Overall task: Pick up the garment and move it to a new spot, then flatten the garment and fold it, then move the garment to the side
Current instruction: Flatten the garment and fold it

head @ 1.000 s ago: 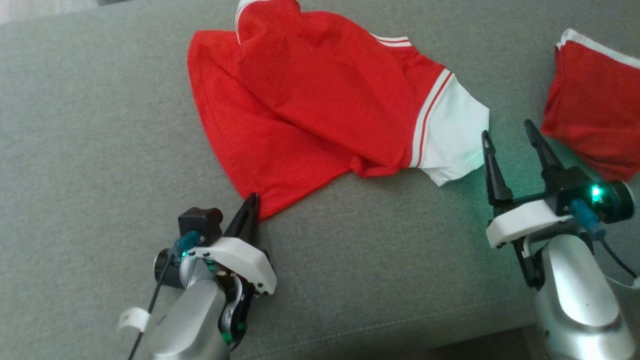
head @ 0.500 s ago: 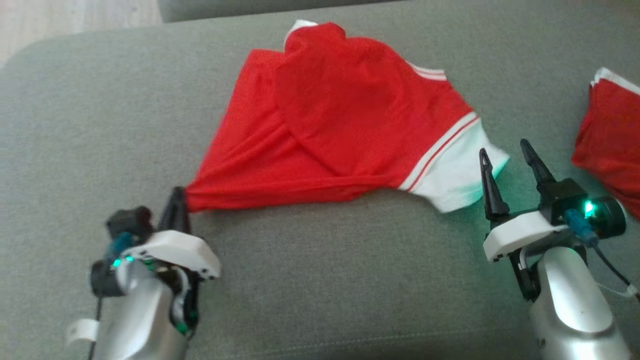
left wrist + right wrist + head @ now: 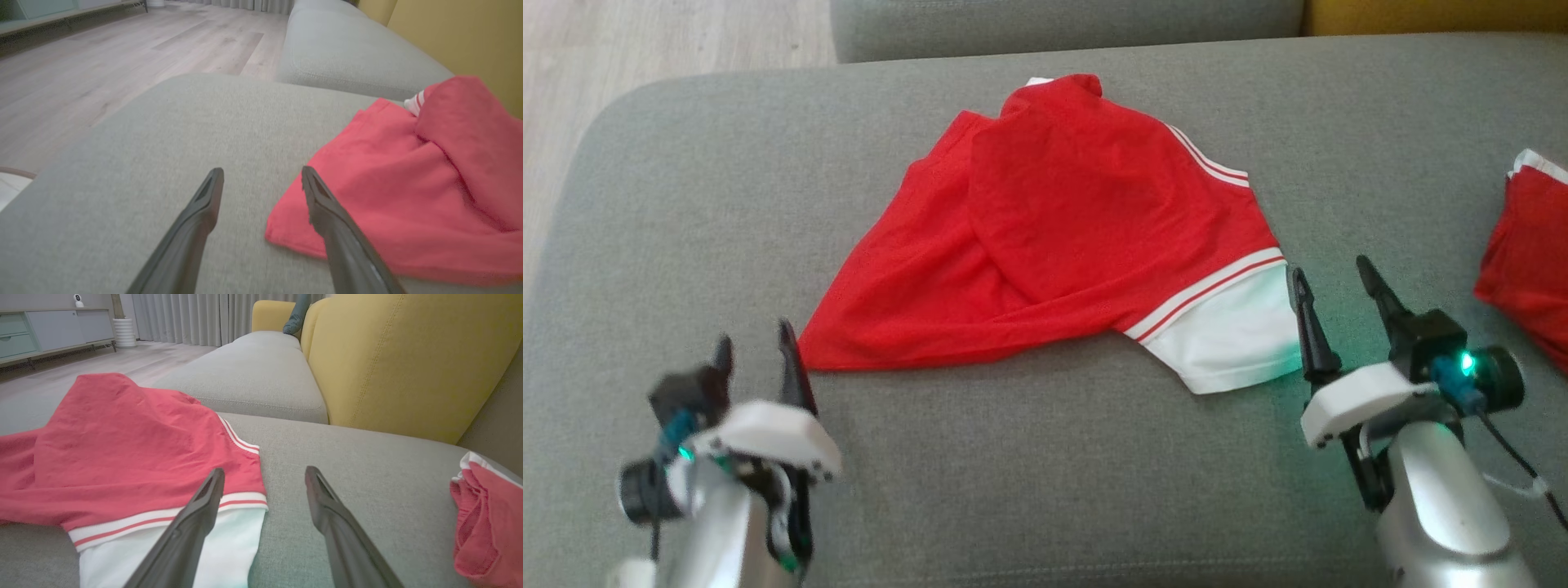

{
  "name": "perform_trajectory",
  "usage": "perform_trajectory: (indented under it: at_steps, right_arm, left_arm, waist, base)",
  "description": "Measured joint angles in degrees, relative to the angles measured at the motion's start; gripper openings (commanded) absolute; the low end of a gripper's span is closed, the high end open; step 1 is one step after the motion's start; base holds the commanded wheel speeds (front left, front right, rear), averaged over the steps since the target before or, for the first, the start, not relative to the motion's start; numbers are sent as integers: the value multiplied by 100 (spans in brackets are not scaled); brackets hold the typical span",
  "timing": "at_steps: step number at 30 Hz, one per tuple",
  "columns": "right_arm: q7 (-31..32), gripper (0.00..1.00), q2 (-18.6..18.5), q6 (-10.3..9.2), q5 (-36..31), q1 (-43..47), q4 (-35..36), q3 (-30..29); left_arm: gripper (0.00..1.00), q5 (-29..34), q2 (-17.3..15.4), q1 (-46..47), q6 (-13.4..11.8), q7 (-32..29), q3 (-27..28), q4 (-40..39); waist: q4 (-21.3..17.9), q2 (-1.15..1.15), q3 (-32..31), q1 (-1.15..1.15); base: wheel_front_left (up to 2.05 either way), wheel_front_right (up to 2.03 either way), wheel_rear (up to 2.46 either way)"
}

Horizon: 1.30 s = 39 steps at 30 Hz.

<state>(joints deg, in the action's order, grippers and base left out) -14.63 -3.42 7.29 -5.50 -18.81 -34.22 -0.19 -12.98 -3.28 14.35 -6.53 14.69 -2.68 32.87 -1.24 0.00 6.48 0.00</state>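
Loosely rumpled red garment (image 3: 1045, 245), white end, on couch (image 3: 1094, 465); left end effector (image 3: 754, 336) & right end effector (image 3: 1330, 269) both released.

Matt red cloth garment (image 3: 1054, 245), rough grey woven cushion (image 3: 1045, 474), wood floor (image 3: 670, 41)

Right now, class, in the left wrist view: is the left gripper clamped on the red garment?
No, the left gripper stands open, and the red garment lies loose beside it.
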Motion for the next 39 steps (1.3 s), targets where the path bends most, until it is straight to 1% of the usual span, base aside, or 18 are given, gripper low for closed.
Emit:
perform_trajectory:
  at_steps: [5, 8, 12, 14, 18, 23, 24, 25, 26, 27, 28, 33, 39]
  right_arm:
    - [0, 100, 7, 1, 151, 210, -222, 47]
    - [0, 100, 22, 1, 148, 320, -397, 53]
    - [0, 100, 35, 0, 147, 333, -672, 34]
    - [0, 100, 38, 1, 146, 333, -812, 1]
    - [0, 100, 43, 0, 86, 322, -1141, -107]
    - [-5, 100, 46, 1, 80, 247, -1347, -176]
    - [-10, 96, 46, 1, 80, 205, -1422, -177]
    - [-33, 84, 45, 1, 81, 148, -1493, -176]
    - [-35, 44, 45, 1, 81, 97, -1528, -172]
    - [-46, 10, 45, 0, 81, 38, -1586, -163]
    - [-49, 0, 45, 0, 82, -8, -1613, -160]
    - [-49, 0, 71, 1, 90, -73, -1650, -172]
    - [-14, 0, 68, 1, 88, -14, -1422, -504]
  left_arm:
    - [100, 38, 88, -443, 58, 0, -32, -113]
    - [100, 26, 89, -554, 103, 0, -183, -138]
    - [100, -154, 99, -600, 98, 0, -499, -205]
    - [100, -200, 100, -600, 48, 0, -613, -221]
    - [100, -235, 98, -592, 41, 0, -761, -234]
    - [100, -291, 98, -580, -2, 0, -804, -248]
    - [100, -291, 98, -578, -2, 0, -809, -257]
    - [100, -291, 98, -573, -2, 0, -814, -258]
    - [100, -291, 98, -563, -2, 0, -824, -258]
    - [100, -292, 98, -549, -2, 0, -833, -258]
    - [100, -293, 99, -534, -2, 0, -836, -258]
    - [100, -386, 99, -451, -8, 0, -817, -263]
    - [100, -495, 100, -439, 7, 0, -735, -174]
  waist:
    - [58, 0, -51, 0]
    - [94, 0, -69, 0]
    - [137, 0, -37, 0]
    - [159, 0, -12, 0]
    - [207, 0, 67, 0]
    - [249, 0, 136, 0]
    - [257, 0, 151, 0]
    - [266, 0, 167, 0]
    - [274, 0, 182, 0]
    - [280, 0, 195, 0]
    - [284, 0, 209, 0]
    - [256, 0, 210, 0]
    - [111, 0, 187, 0]
  base:
    - [0, 0, 0]
    - [0, 0, 0]
    - [0, 0, 0]
    - [0, 0, 0]
    - [0, 0, 0]
    - [0, 0, 0]
    - [0, 0, 0]
    - [0, 0, 0]
    - [0, 0, 0]
    - [0, 0, 0]
    - [0, 0, 0]
    - [0, 0, 0]
    - [0, 0, 0]
